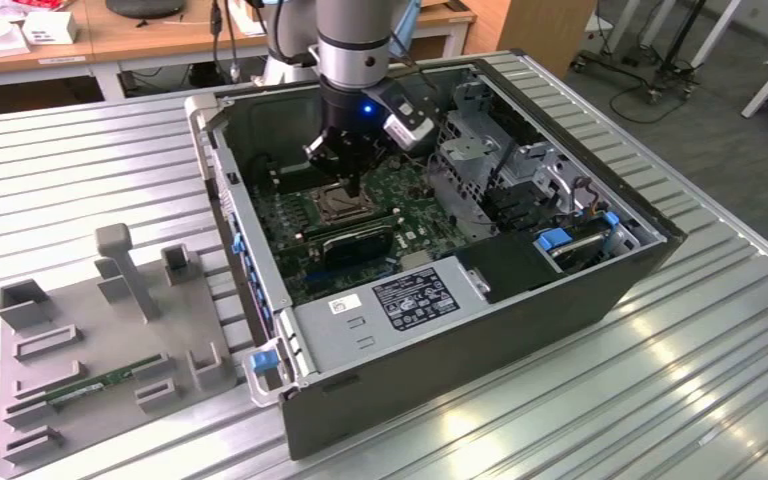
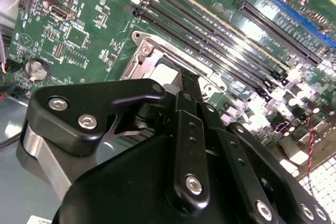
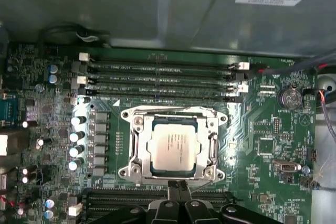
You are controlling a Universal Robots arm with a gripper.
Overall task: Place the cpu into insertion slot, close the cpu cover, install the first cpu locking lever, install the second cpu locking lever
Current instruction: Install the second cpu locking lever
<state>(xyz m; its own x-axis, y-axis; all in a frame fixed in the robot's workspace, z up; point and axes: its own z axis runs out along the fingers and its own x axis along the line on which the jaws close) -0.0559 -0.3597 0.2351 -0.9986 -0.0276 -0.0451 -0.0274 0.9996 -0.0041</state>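
cpu (image 3: 175,147) sits flat in insertion slot (image 3: 151,170), about 10 o'clock of case (image 1: 491,370) centre in exterior view. cpu cover (image 3: 137,145) looks down. Hand (image 3: 178,183) pinched narrow, empty, beside socket. Cover probably thin, stiff, light: press on the frame, not the chip.

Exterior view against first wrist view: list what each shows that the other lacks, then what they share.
Exterior view adds the whole computer case, the arm and a grey fixture holding a green memory stick. First wrist view adds the cpu cover framing the cpu, a coin battery and silvery capacitors. Both show the green motherboard, the insertion slot and the gripper.
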